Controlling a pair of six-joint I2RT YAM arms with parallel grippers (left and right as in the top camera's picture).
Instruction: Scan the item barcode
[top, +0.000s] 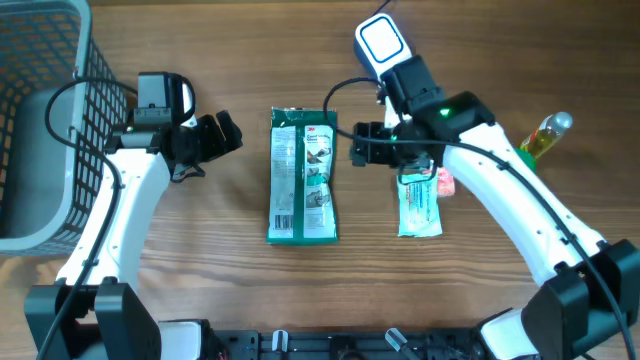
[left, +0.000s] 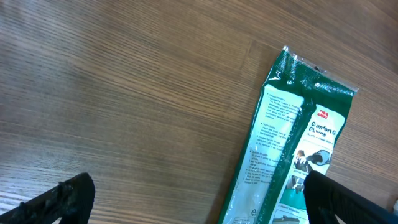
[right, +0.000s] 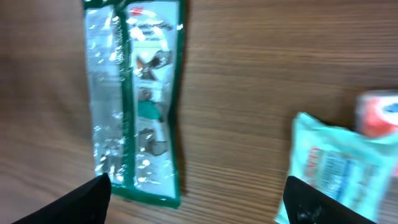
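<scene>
Packet (top: 303, 176) lies between left pincer (top: 214, 148) and right pincer (top: 357, 145).

The wooden table (top: 230, 60) is carrying a green packet (top: 303, 175), which is lying flat near the middle, and a pale turquoise pouch (top: 418, 205) is lying flat to the right of it, apart from it. A small pink and red thing (top: 444, 182) (too blurred to name) is sitting just beside the pouch's far right corner. A bottle (top: 545, 137) with yellow-green content is resting further right, a white scanner (top: 381, 42) is sitting toward the far side, and a grey wire basket (top: 40, 120) is standing at the left end.
</scene>
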